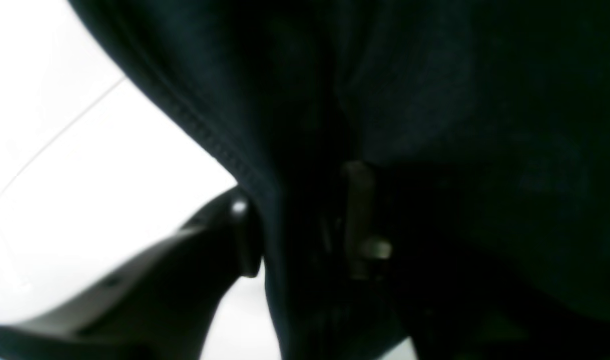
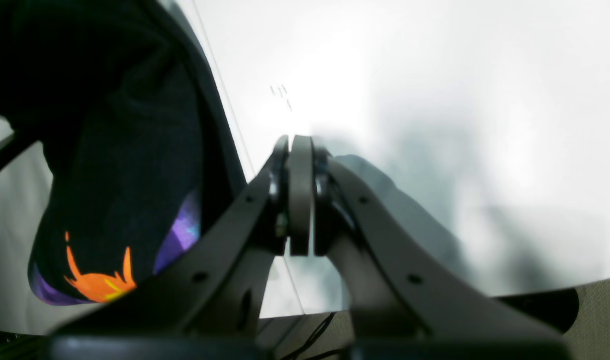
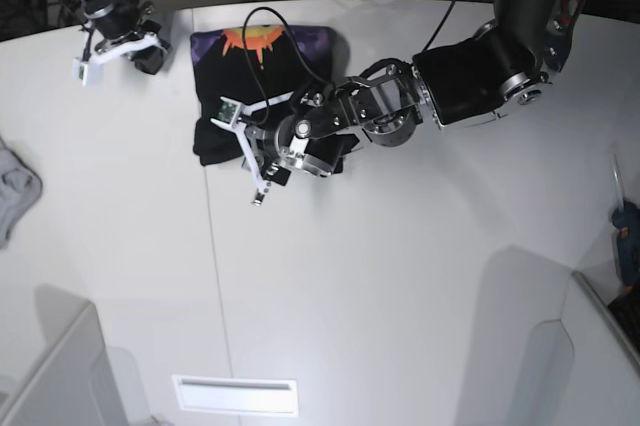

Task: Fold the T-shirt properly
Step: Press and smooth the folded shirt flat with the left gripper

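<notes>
Nearest you, the white table (image 3: 330,296) is lying bare, with a grey cloth (image 3: 15,191) sitting at its left edge. Further in, your left gripper (image 3: 262,151) is reaching over the near edge of the shirt (image 3: 262,76), which is lying folded into a compact black block toward the far side of the table, its orange and purple print facing up along the far edge. In the left wrist view, black fabric (image 1: 435,125) is filling most of the frame, with a hemmed edge running between the jaws, which are standing apart; whether they are pinching it, you cannot tell. Farthest back, your right gripper (image 3: 140,46) is hovering just left of the shirt, its jaws pressed together on nothing.
</notes>
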